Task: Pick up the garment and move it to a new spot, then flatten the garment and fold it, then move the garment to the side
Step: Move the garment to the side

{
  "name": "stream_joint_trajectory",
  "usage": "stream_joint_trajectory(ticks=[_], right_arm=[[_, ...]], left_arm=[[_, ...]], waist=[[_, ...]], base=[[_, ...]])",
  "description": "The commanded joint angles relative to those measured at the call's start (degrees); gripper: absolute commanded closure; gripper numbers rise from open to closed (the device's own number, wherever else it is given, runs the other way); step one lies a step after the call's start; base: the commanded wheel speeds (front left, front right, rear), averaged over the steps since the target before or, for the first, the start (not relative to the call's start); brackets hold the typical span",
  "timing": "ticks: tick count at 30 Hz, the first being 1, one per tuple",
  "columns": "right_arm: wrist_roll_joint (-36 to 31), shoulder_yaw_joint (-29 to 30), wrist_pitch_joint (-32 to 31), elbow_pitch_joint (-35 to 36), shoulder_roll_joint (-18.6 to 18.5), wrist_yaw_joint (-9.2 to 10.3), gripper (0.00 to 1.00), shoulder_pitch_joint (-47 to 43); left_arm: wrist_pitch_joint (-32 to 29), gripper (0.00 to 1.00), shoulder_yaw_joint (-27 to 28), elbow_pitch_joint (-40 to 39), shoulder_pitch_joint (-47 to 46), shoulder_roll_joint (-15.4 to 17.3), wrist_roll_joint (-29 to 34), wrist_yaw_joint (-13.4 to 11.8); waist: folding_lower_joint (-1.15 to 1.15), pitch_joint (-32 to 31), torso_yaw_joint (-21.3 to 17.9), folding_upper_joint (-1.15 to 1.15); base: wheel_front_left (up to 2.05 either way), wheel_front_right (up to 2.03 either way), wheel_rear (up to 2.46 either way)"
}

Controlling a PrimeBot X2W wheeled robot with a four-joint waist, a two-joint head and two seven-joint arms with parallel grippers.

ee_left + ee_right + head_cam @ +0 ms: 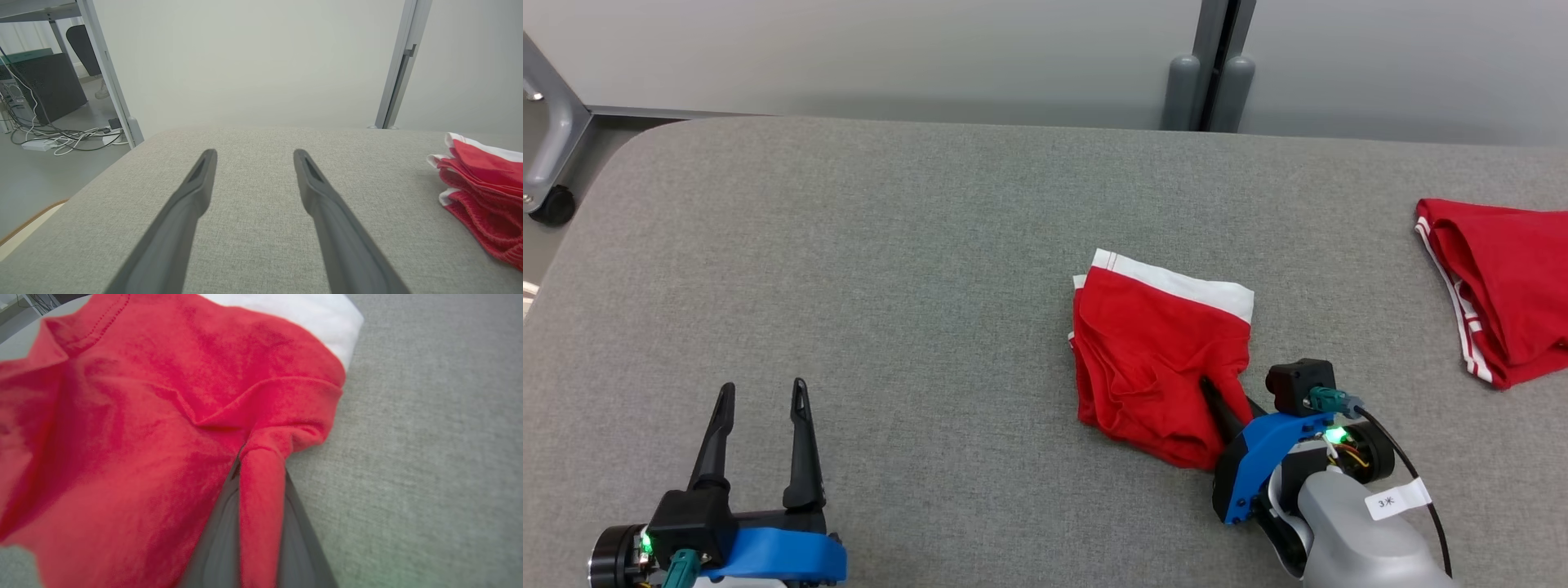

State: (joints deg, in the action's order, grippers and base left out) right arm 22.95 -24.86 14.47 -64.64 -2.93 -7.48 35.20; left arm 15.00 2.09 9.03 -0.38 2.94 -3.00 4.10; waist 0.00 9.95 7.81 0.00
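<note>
The garment (1160,351) is a folded pair of red shorts with a white waistband, lying right of the middle of the grey fabric table (890,245). My right gripper (1215,390) sits at its near right edge, shut on a pinched ridge of red cloth. In the right wrist view that ridge of the garment (143,416) runs down between the two dark fingers of the right gripper (261,467). My left gripper (763,388) rests open at the near left, well away from the cloth. In the left wrist view the left gripper (255,155) holds nothing, and the garment (482,183) lies at the right edge.
A second red garment (1503,286) with white stripes lies at the table's far right edge. A grey post (1209,82) stands behind the table against the pale wall. A wheeled frame leg (547,163) is off the table's left corner.
</note>
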Motion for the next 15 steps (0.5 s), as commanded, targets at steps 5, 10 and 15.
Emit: stream_joint_trajectory(ticks=[5,10,15], right_arm=[[0.7,-0.64,0.55,-0.7,-0.35,0.0,1.0,0.67],[0.25,-0.02,0.61,2.53,-2.2,0.03,1.0,-0.41],[-0.19,0.83,0.61,6.23,-4.64,0.03,1.0,-1.17]], left_arm=[[0.24,0.0,0.15,-0.63,0.21,-0.06,-0.85,-0.34],[0.24,0.0,0.63,-1.07,-0.27,-0.07,-0.81,-0.07],[0.24,0.0,1.11,-1.77,-1.94,0.17,-0.1,0.41]], waist=[[0.0,0.58,-1.8,0.0],[0.0,1.67,-5.8,0.0],[0.0,3.54,-11.4,0.0]], base=[[0.0,0.0,0.0],[0.0,0.0,0.0],[0.0,0.0,0.0]])
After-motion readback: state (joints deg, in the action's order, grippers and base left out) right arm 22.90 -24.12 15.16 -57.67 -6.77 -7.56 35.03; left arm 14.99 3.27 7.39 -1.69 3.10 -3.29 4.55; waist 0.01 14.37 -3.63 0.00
